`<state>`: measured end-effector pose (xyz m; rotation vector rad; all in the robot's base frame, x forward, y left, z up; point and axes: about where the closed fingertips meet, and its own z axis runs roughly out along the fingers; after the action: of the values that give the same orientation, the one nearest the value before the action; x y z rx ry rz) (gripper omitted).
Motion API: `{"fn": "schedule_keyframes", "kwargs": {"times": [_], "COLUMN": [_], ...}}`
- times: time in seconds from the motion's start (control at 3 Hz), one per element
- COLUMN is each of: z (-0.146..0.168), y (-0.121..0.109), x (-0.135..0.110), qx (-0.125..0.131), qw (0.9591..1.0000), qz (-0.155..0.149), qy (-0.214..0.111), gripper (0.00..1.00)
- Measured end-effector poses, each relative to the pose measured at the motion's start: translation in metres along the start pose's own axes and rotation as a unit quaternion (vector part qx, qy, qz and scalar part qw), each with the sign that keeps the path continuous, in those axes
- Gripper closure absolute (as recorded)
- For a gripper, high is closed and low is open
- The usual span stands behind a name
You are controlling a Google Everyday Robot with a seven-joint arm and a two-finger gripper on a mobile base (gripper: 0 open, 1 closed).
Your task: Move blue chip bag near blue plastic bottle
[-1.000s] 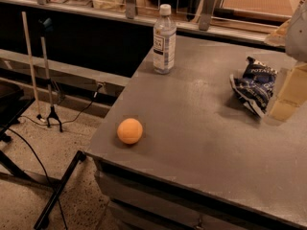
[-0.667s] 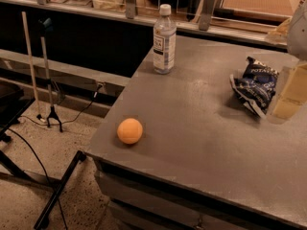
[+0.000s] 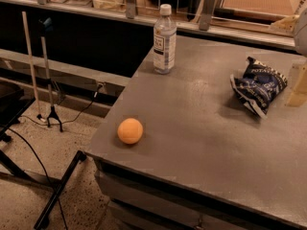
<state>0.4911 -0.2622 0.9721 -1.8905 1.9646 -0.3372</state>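
Observation:
The blue chip bag [image 3: 259,85], crumpled navy foil with white lettering, lies on the right part of the grey table [image 3: 192,119]. The blue plastic bottle [image 3: 164,40], clear with a white cap and white label, stands upright at the table's far left corner. It is well to the left of the bag. Only a cream-coloured and light grey part of my gripper [image 3: 298,83] shows at the right edge of the view. It is just to the right of the bag and well above the table. It does not touch the bag.
An orange ball [image 3: 130,131] sits near the table's front left edge. A ledge with metal posts [image 3: 206,6] runs behind the table. On the floor to the left are a thin stand [image 3: 48,80], cables and a dark frame.
My gripper has drawn a little to the right, toward the edge of the view. The bag, bottle and ball have not moved.

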Motion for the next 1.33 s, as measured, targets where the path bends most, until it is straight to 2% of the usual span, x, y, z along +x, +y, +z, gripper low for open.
{"fn": "schedule_keyframes", "kwargs": {"times": [0.33,0.67,1.0,1.33], "z": [0.028,0.057,0.086,0.103], "y": [-0.028,-0.044,-0.046,-0.034], "x": [0.021,0.042,0.057,0.056], "qx": [0.036,0.044,0.029,0.007], "qw": [0.9973,0.9928,0.9891,0.9867], "qz": [-0.06,-0.099,-0.135,-0.162], "qy": [0.024,0.051,0.051,0.015], "gripper": [0.0,0.0,0.0,0.0]}}
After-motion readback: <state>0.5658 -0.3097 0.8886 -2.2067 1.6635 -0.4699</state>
